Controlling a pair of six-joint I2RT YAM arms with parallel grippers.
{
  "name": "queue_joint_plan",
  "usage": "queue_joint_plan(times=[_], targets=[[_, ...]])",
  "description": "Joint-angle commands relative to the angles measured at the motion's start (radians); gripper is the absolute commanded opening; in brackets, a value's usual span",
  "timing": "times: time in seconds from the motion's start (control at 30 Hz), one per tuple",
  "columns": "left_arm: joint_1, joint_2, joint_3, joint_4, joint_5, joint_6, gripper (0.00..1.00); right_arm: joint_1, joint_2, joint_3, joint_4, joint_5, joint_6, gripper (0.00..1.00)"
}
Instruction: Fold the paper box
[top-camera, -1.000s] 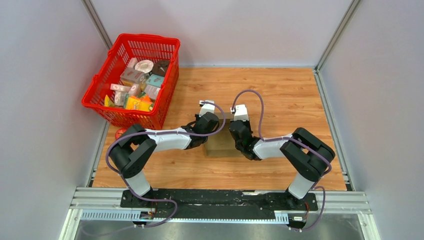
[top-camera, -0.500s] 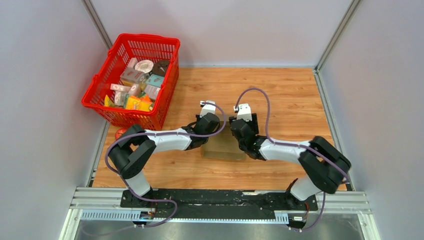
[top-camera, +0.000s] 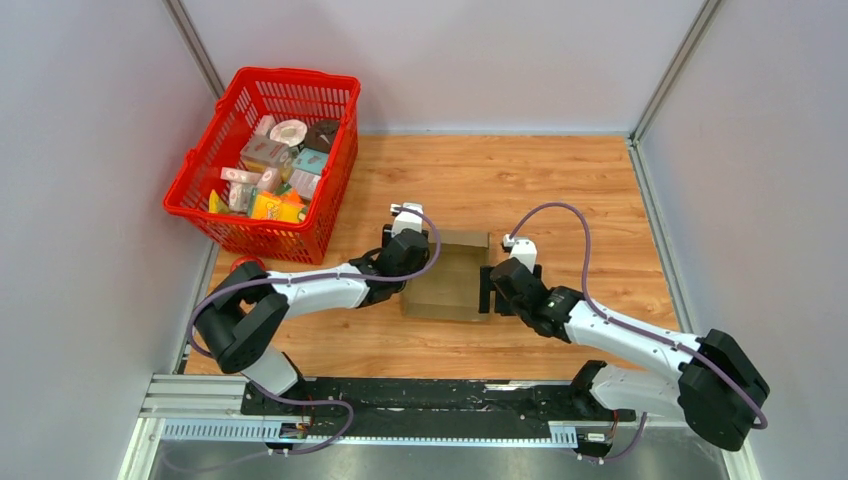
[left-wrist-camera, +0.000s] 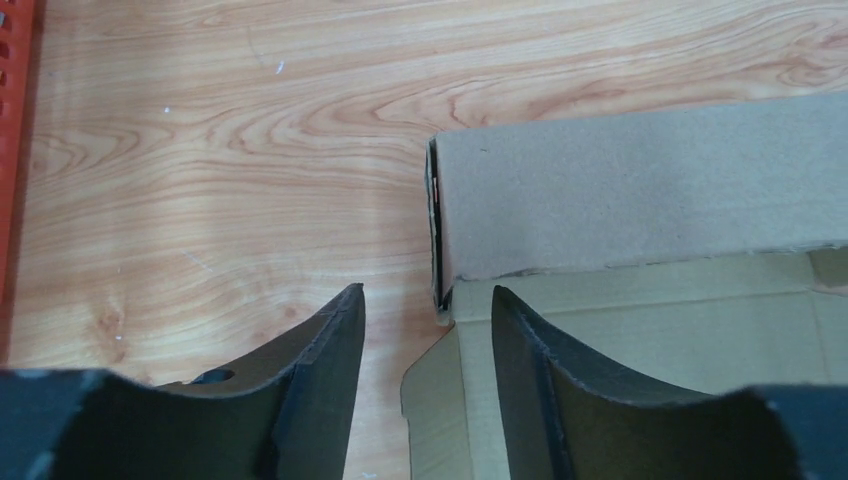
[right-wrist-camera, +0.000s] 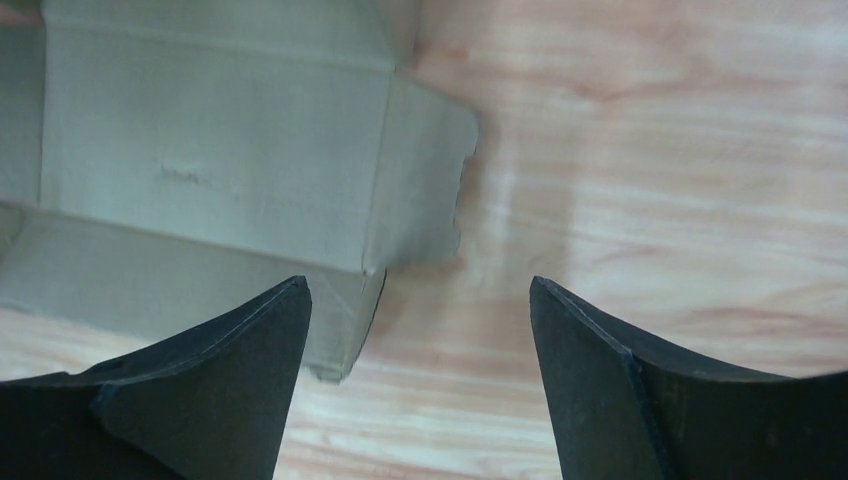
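The paper box (top-camera: 447, 275) is plain brown cardboard and lies in the middle of the wooden table, partly folded, with its walls raised. My left gripper (top-camera: 408, 280) is at its left edge and open. In the left wrist view a side flap (left-wrist-camera: 445, 400) of the paper box (left-wrist-camera: 640, 190) stands between the spread fingers (left-wrist-camera: 335, 335) of the left gripper (left-wrist-camera: 425, 305), touching neither. My right gripper (top-camera: 488, 290) is open at the box's right edge. In the right wrist view the right gripper (right-wrist-camera: 418, 290) frames bare table, with the box's corner (right-wrist-camera: 220, 150) by the left finger (right-wrist-camera: 285, 310).
A red basket (top-camera: 200, 190) full of small printed packages stands at the back left; its rim shows in the left wrist view (left-wrist-camera: 15, 150). A small red object (top-camera: 243, 265) lies by the basket's near corner. Grey walls enclose the table on three sides.
Both grippers were shut over the box and have opened and let go. The right arm has swung out to the right and toward the front. The left gripper has shifted slightly to the box's left edge.
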Motion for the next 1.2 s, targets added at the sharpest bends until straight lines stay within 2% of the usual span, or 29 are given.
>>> queue_joint_plan(times=[0.0,0.1,0.17,0.23,0.33,0.37,0.4,0.5,0.53,0.57,0.6,0.63,0.67,0.7,0.77,0.8,0.9,1.0,1.17], targets=[[-0.004,-0.096,-0.008,-0.002,0.02,-0.011,0.59,-0.002,-0.023,-0.01,-0.007,-0.155,0.065,0.84],[-0.002,-0.168,-0.049,-0.065,0.064,-0.059,0.61,-0.003,0.006,-0.007,0.016,-0.182,0.082,0.82],[-0.002,-0.266,-0.14,-0.069,0.112,-0.118,0.61,-0.005,0.022,-0.01,0.029,-0.195,0.121,0.79],[-0.001,-0.34,-0.254,-0.015,0.247,-0.14,0.61,-0.007,0.036,-0.028,0.042,-0.203,0.147,0.74],[0.001,-0.441,-0.318,0.0,0.467,-0.128,0.61,-0.022,0.04,-0.068,0.102,-0.243,0.187,0.65],[-0.001,-0.458,-0.318,-0.011,0.521,-0.101,0.61,-0.028,0.042,-0.078,0.134,-0.254,0.198,0.61],[-0.001,-0.461,-0.315,-0.02,0.639,-0.084,0.65,-0.037,0.043,-0.084,0.147,-0.266,0.201,0.6],[-0.014,-0.45,-0.278,-0.055,0.816,-0.028,0.65,-0.049,0.074,-0.078,0.157,-0.265,0.203,0.51],[-0.031,-0.446,-0.242,-0.092,0.825,-0.012,0.65,-0.054,0.082,-0.076,0.156,-0.263,0.203,0.48],[-0.056,-0.425,-0.216,-0.109,0.818,0.051,0.65,-0.056,0.094,-0.075,0.157,-0.261,0.207,0.42],[-0.083,-0.406,-0.179,-0.179,0.743,0.093,0.66,-0.063,0.094,-0.076,0.16,-0.268,0.207,0.37],[-0.162,-0.382,-0.089,-0.303,0.68,0.134,0.66,-0.066,0.094,-0.076,0.164,-0.271,0.203,0.33],[-0.2,-0.322,-0.048,-0.35,0.621,0.222,0.66,-0.069,0.092,-0.078,0.168,-0.274,0.2,0.24],[-0.241,-0.287,-0.012,-0.385,0.518,0.264,0.66,-0.071,0.085,-0.078,0.168,-0.274,0.197,0.19],[-0.335,-0.18,0.062,-0.442,0.426,0.375,0.66,-0.079,0.072,-0.075,0.156,-0.28,0.187,0.09],[-0.358,-0.144,0.081,-0.453,0.345,0.406,0.66,-0.088,0.053,-0.073,0.148,-0.284,0.184,0.07],[-0.418,-0.029,0.131,-0.461,0.263,0.507,0.66,-0.111,0.014,-0.072,0.115,-0.291,0.169,0.01],[-0.468,0.043,0.17,-0.459,0.206,0.585,0.66,-0.161,-0.046,-0.087,0.096,-0.352,0.164,0.0],[-0.478,0.054,0.197,-0.453,0.197,0.656,0.66,-0.241,-0.112,-0.107,0.079,-0.534,0.154,0.0]])
